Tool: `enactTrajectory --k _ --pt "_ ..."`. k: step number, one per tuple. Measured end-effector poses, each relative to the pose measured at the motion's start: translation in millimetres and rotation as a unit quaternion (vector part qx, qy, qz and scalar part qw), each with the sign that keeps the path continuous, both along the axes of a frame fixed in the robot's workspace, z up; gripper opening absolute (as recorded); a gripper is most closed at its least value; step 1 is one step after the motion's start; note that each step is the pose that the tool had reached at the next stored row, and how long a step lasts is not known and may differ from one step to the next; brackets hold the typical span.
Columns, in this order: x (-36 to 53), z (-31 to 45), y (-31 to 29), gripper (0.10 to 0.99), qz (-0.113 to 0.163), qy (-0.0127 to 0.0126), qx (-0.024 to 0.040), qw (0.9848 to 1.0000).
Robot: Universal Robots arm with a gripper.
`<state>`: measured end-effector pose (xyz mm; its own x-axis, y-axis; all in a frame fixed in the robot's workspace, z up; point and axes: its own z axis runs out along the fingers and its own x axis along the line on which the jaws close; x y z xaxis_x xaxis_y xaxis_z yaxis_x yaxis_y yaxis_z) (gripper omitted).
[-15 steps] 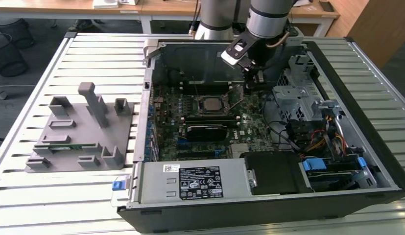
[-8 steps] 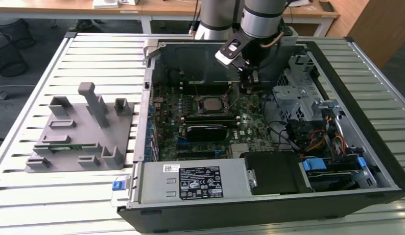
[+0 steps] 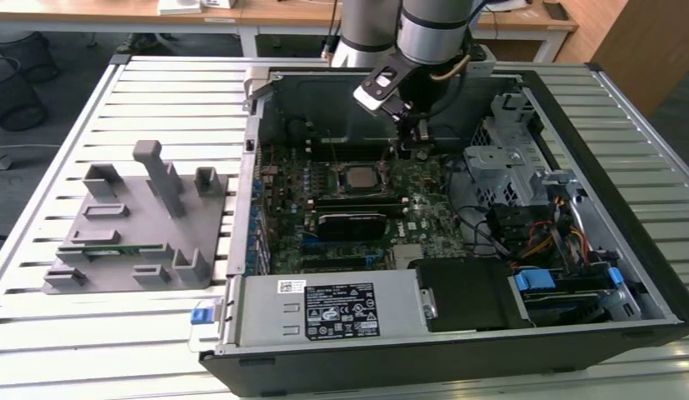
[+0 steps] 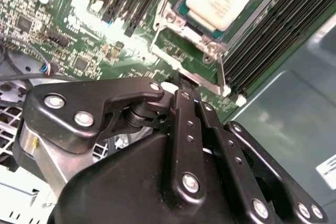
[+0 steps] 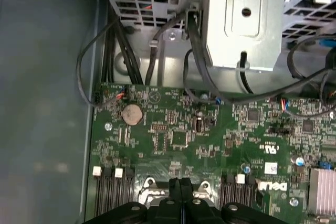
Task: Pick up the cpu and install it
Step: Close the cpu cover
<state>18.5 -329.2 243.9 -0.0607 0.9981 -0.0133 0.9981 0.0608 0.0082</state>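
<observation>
Soft even light; glare on the cpu (image 4: 223, 1).

There was one tool (image 3: 412, 148), its two black fingers (image 4: 184, 108) pressed together. Just beside its tip lay one cpu (image 4: 223, 1), a flat square chip with a silver-grey metal top. Under the tool sat one green circuit board (image 3: 431, 190), carrying one round silver coin cell (image 5: 132, 114), inside one open black metal computer case (image 3: 433, 367). Well apart from the tool stood one grey plastic fixture block (image 3: 144, 225) on one slatted metal worktop (image 3: 167, 108).
</observation>
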Motion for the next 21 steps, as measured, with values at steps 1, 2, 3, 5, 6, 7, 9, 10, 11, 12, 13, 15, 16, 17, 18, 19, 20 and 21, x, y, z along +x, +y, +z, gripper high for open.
enactTrajectory --k 1,2,3,5,6,7,9,10,11,12,13,15,16,17,18,19,20,21 --pt "-2.0 0.0 0.0 0.106 0.0 0.0 0.0 1.0" --pt "-4.1 -0.1 0.0 0.106 0.0 0.0 0.0 1.0" --pt "-6.1 -0.1 0.0 0.106 0.0 0.0 0.0 1.0" --pt "-10.0 -0.2 0.0 0.106 0.0 0.0 0.0 1.0" --pt "-11.8 -0.2 0.0 0.106 0.0 0.0 0.0 1.0" --pt "-13.8 -0.3 0.0 0.106 0.0 0.0 0.0 1.0" --pt "-17.5 -0.3 0.0 0.106 0.0 0.0 -0.0001 1.0" --pt "-19.5 -0.4 0.0 0.106 0.0 0.0 -0.0001 1.0" --pt "-21.6 -0.4 0.0 0.106 0.0 0.0001 -0.0001 1.0" --pt "-23.9 -0.5 0.0 0.106 0.0 0.0 -0.0001 1.0" --pt "-26.4 -0.6 0.0 0.106 0.0 0.0 0.0 1.0" --pt "-31.2 -0.8 0.1 0.106 0.0 0.0 0.0 1.0" --pt "-33.7 -0.9 0.1 0.106 0.0 0.0 0.0001 1.0" --pt "-35.9 -0.9 0.0 0.106 0.0 0.0 0.0 1.0" --pt "-38.0 -1.0 0.0 0.106 0.0 0.0 0.0 1.0" --pt "-39.9 -1.0 0.0 0.106 0.0 0.0 0.0 1.0" --pt "-42.0 -1.1 0.0 0.106 0.0 0.0 0.0 1.0" --pt "-43.6 -1.2 0.0 0.106 0.0 0.0 0.0 1.0"
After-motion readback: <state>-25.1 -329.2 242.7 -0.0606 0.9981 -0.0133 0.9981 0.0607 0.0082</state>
